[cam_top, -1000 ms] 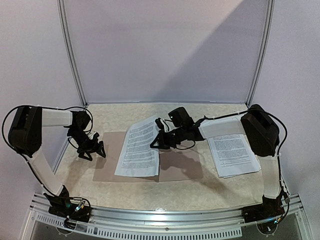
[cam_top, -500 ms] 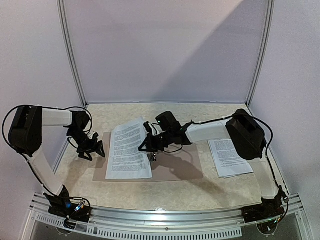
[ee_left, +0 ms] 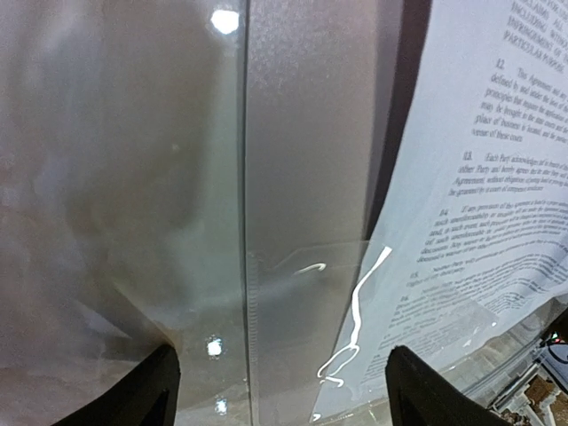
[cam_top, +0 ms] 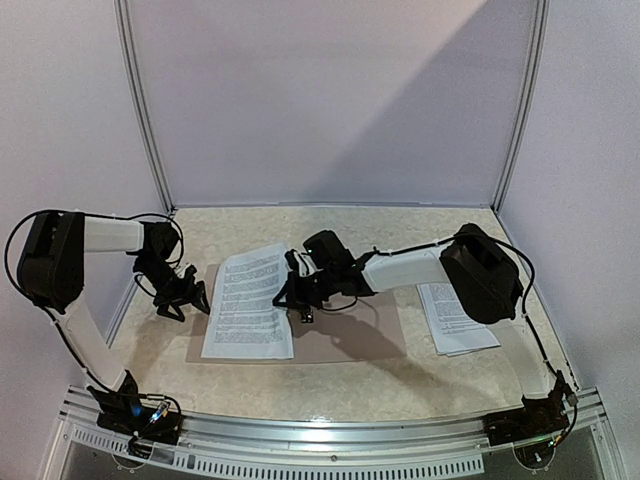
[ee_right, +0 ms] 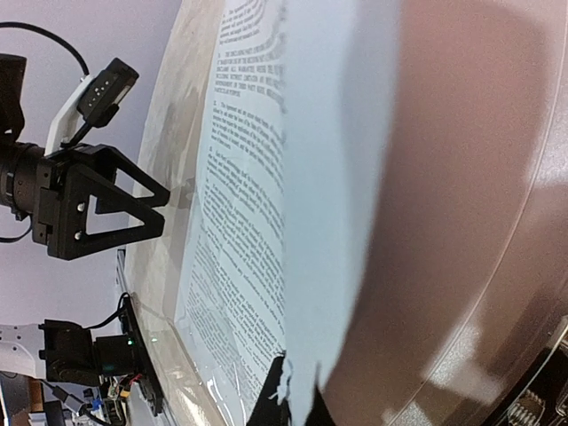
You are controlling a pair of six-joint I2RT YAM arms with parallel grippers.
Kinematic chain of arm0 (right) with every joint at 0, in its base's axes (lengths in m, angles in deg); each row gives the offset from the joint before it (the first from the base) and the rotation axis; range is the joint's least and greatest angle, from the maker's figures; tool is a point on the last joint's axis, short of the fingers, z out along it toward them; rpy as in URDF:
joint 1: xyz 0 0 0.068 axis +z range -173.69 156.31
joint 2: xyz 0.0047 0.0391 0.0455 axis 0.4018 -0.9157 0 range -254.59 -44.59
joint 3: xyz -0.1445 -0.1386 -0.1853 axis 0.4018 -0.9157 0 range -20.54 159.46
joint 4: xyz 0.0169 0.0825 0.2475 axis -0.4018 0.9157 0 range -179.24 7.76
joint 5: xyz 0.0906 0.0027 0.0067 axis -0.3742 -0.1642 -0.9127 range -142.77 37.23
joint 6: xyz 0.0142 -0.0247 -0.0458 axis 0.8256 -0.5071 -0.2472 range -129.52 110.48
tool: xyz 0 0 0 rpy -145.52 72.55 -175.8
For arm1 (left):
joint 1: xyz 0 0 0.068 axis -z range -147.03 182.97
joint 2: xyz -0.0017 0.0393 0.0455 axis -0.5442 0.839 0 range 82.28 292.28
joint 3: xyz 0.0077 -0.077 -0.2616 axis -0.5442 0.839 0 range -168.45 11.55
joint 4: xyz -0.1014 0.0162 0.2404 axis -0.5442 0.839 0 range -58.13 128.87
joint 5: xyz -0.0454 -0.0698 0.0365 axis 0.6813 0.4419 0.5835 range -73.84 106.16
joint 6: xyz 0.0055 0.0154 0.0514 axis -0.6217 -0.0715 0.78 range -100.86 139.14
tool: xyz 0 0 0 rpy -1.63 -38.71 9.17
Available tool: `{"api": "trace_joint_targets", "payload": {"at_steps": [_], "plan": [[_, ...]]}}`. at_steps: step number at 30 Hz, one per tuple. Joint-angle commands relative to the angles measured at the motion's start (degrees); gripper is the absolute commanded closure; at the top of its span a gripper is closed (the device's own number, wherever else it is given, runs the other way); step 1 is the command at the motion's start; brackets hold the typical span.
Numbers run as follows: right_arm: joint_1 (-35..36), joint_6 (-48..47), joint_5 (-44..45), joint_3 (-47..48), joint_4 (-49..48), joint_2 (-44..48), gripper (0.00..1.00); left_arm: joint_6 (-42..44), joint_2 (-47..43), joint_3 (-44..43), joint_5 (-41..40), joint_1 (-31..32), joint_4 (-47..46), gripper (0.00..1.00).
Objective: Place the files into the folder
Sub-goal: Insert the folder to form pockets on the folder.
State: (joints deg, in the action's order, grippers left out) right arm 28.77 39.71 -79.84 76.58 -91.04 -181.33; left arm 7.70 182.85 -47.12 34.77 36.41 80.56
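I have a printed sheet point(cam_top: 247, 302) clamped in my right hand point(cam_top: 297, 296) over the folder point(cam_top: 360, 335); left hand point(cam_top: 186, 298) hovers apart. Next, release it squarely.

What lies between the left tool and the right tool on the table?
A printed sheet, lying on the brown folder; the top view shows it.
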Motion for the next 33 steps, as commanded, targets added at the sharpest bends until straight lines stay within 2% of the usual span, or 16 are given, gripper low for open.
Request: {"api": "trace_joint_targets", "payload": {"at_steps": [1, 7, 14, 22, 33], "plan": [[0.3, 2.1, 1.1, 0.6, -1.1, -0.9, 1.00, 0.0, 3.0, 1.2, 2.5, 0.1, -2.5, 0.19], [1.7, 5.3, -0.1, 1.6, -4.8, -4.2, 1.00, 0.1, 2.7, 1.3, 2.7, 0.1, -2.7, 0.19], [2.4, 4.2, -3.4, 6.3, -5.0, -7.0, 1.00, 0.3, 2.8, 1.1, 2.8, 0.1, -2.6, 0.19], [2.3, -4.2, -6.3, 10.8, 1.7, -8.2, 1.00, 0.9, 2.6, 1.1, 1.9, 0.1, -2.9, 0.19], [2.4, -3.1, -5.9, 11.7, 3.6, -10.4, 1.00, 1.1, 2.2, 0.9, 2.0, 0.2, -3.1, 0.19]]}}
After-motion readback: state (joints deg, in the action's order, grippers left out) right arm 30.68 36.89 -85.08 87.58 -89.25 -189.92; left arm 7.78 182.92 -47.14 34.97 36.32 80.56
